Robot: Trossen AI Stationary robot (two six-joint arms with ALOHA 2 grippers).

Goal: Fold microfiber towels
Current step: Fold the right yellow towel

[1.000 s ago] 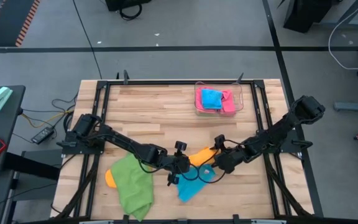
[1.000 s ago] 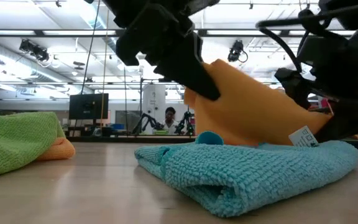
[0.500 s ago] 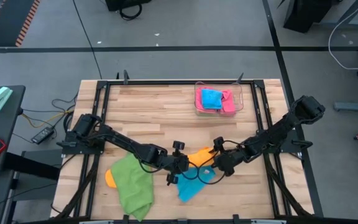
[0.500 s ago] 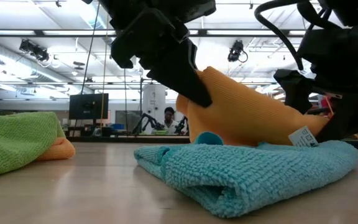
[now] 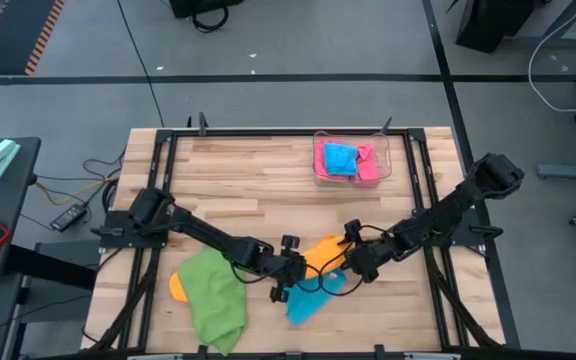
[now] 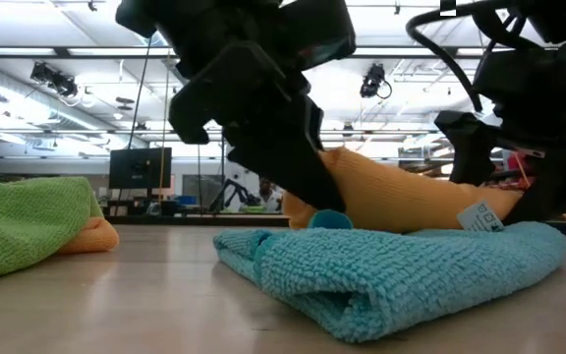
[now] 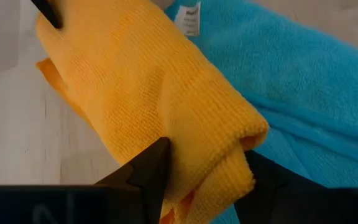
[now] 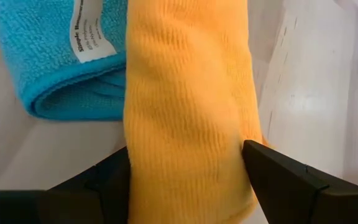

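Observation:
An orange towel [image 5: 324,250], folded into a thick band, lies between my two grippers, partly on a sky-blue towel [image 5: 308,300] near the table's front. My left gripper [image 5: 301,268] comes from the left and is part open around the band's left end [image 7: 207,165]. My right gripper [image 5: 352,258] stands open at the band's right end, one finger on each side of the orange cloth [image 8: 185,93]. In the low view the orange towel [image 6: 401,197] rests low on the blue one [image 6: 391,270]. My left gripper has the orange towel's folded left end [image 7: 197,149] between its two fingers, several layers thick. The fingers slant down from the table's left and lie across the band. That end sits low over the blue towel [image 7: 303,81]. My right gripper touches the cloth.
A green towel [image 5: 216,300] lies at the front left on another orange cloth [image 5: 176,287]. A clear tray [image 5: 386,160] at the far right holds a blue and a pink folded towel. Bare wood lies between the tray and the arms.
My left gripper has sunk toward the table. The orange towel's left end, held up as a hump before, has come down onto the blue towel. Its right end by my right gripper has stayed where it was.

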